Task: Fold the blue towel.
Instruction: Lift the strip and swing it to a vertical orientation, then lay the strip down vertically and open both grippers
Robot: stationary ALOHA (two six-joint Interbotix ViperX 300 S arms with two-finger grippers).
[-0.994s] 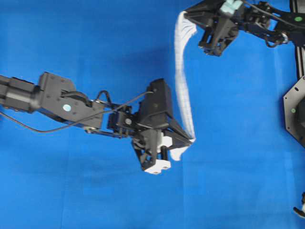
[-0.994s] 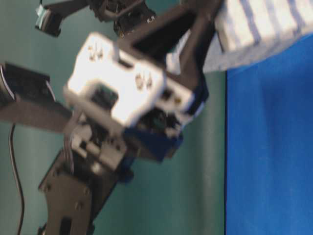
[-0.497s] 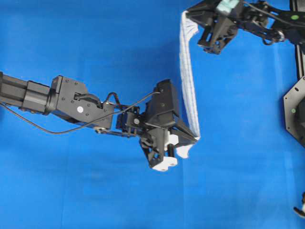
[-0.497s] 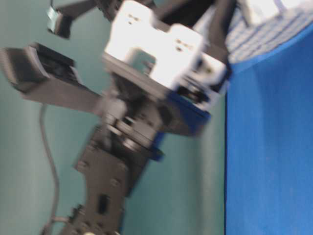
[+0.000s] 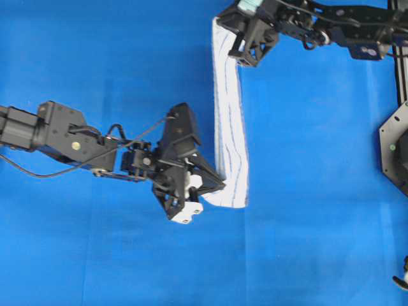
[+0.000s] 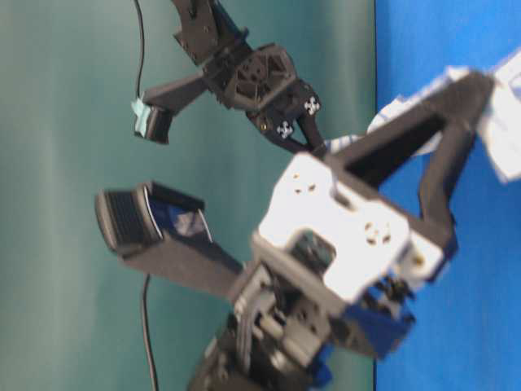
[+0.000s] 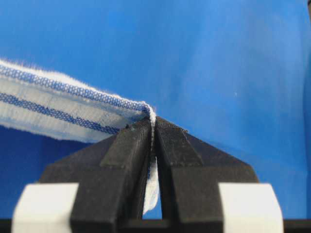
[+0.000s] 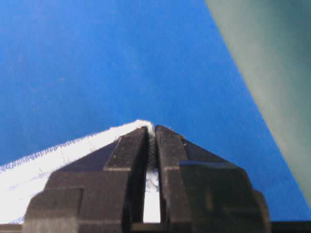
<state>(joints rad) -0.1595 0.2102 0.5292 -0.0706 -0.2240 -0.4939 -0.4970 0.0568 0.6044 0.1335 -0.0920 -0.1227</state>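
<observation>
The blue towel [image 5: 229, 137], white with thin blue stripes, hangs as a long narrow band between my two grippers above the blue table covering [image 5: 95, 64]. My left gripper [image 5: 220, 187] is shut on the towel's near corner; the left wrist view shows the cloth [image 7: 63, 109] pinched between the black fingers [image 7: 127, 150]. My right gripper [image 5: 224, 25] is shut on the far corner at the top of the overhead view; the right wrist view shows the towel [image 8: 53, 155] running left from the closed fingers [image 8: 170, 145]. In the table-level view the towel [image 6: 395, 110] is mostly hidden by the arms.
The black arm base plate [image 5: 395, 150] stands at the right edge of the overhead view. A dark object [image 5: 401, 277] sits at the lower right corner. The green wall [image 6: 81, 122] fills the left of the table-level view.
Both grippers have moved left with the towel. The towel band now shows wider and hangs lower at the left gripper's end.
</observation>
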